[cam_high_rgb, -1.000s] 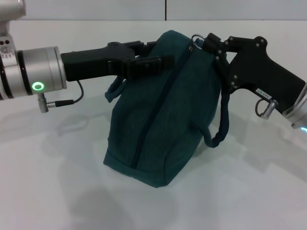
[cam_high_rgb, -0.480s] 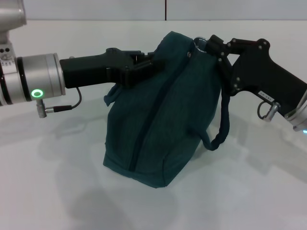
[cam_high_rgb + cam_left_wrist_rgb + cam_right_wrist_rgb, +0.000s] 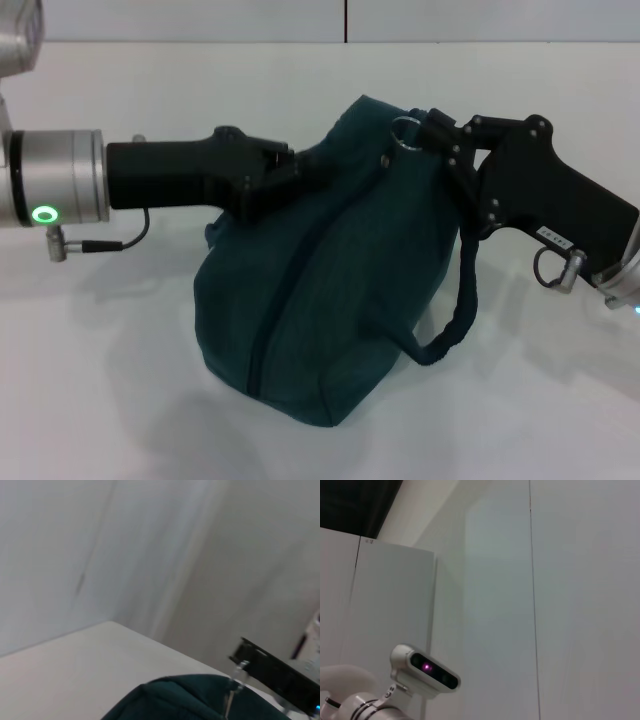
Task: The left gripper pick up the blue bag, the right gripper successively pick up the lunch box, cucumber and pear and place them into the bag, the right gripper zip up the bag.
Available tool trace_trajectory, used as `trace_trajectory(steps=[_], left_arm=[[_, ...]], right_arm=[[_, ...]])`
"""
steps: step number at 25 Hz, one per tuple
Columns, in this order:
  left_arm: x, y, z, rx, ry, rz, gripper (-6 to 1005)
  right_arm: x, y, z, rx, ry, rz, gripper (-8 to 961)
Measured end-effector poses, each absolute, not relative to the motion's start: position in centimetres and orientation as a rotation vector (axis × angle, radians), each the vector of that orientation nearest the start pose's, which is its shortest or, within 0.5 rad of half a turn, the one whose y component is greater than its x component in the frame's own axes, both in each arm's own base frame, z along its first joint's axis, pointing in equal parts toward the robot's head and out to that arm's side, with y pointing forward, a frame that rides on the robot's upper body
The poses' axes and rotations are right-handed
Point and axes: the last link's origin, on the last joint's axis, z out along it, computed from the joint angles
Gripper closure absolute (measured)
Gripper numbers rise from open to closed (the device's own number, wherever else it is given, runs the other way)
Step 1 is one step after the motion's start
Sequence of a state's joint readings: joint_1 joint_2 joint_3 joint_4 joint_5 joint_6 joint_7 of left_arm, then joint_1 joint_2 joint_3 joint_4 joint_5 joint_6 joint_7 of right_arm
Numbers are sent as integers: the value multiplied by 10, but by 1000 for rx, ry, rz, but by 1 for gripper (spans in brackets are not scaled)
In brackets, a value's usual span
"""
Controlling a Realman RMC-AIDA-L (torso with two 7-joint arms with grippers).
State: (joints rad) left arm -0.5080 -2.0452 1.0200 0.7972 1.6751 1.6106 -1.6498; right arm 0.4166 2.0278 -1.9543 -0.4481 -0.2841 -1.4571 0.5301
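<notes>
The soft dark-teal fabric bag [image 3: 330, 300] sags on the white worktop [image 3: 100, 380]. The left end effector [image 3: 285, 180] pinches its upper edge. The right end effector [image 3: 432, 135] is clamped on the metal zipper ring [image 3: 404, 133], the only firm hold.

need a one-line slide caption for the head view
Left gripper and right gripper both at the top of the zipped blue bag on the white table.
</notes>
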Motion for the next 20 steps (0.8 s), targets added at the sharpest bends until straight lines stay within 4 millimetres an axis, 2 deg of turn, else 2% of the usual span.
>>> trace_trajectory(steps=[4, 14, 20], left_arm=[[-204, 326, 9, -2904, -640, -906, 950], [-212, 316, 5, -2874, -481, -925, 943], [-213, 314, 4, -2873, -438, -924, 938]], right_arm=[[204, 298, -44, -2273, 99, 1318, 935], [222, 307, -38, -2216, 298, 1313, 935], [232, 313, -32, -2166, 359, 1286, 935]])
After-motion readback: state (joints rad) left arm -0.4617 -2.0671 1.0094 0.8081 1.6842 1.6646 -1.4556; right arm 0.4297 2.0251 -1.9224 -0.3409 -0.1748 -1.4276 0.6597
